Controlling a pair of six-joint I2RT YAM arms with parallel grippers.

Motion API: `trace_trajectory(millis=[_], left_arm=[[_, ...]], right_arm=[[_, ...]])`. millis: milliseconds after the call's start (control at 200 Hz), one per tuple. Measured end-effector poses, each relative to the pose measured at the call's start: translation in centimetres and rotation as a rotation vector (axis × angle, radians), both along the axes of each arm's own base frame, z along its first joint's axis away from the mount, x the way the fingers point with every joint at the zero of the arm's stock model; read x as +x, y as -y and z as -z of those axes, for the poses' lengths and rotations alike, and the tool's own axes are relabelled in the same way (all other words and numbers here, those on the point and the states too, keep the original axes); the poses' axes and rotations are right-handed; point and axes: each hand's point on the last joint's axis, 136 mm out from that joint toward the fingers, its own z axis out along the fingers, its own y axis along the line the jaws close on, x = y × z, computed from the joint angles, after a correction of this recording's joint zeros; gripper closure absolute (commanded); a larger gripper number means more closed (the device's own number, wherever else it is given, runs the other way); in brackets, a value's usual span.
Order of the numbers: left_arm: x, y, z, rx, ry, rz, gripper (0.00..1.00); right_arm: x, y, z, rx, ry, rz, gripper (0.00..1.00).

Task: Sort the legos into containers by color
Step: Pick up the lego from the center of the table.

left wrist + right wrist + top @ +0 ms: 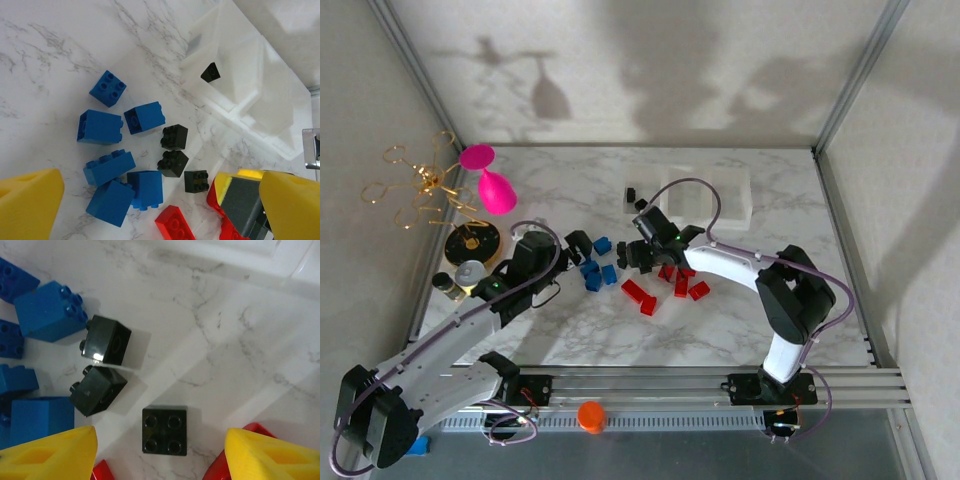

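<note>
Right wrist view: finds the right gripper (161,442) spread wide and empty, straddling a small black square four-stud plastic brick (164,430) lying flat on the white marble tabletop (240,340). Left wrist view — finds the left gripper (160,195) likewise open, holding nothing, above loose blue, black and red legos (107,167). Looks light, rigid, slick-sided — calls for a pinch across two flat opposite walls. Sits near the clear three-compartment plastic tray (740,198).

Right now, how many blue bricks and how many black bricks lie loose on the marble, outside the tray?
Blue bricks: 6
Black bricks: 3
Total: 9
</note>
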Motion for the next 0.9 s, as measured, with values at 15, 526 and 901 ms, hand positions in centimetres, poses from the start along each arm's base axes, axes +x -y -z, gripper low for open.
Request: trace_trajectory(millis=[15, 526, 901], left_arm=[[0.0, 0.0, 0.0, 0.0, -0.001, -0.001, 0.0], [0.0, 0.0, 1.2, 0.014, -0.028, -0.001, 0.0], [0.0, 0.0, 1.3, 0.016, -0.03, -0.001, 0.0]], right_arm=[[-0.2, -0.1, 0.1, 0.001, -0.003, -0.003, 0.31], [-0.6, -0.6, 4.5, -0.157, -0.022, -0.021, 0.48], [0.0, -0.6, 6.0, -0.218, -0.023, -0.04, 0.68]])
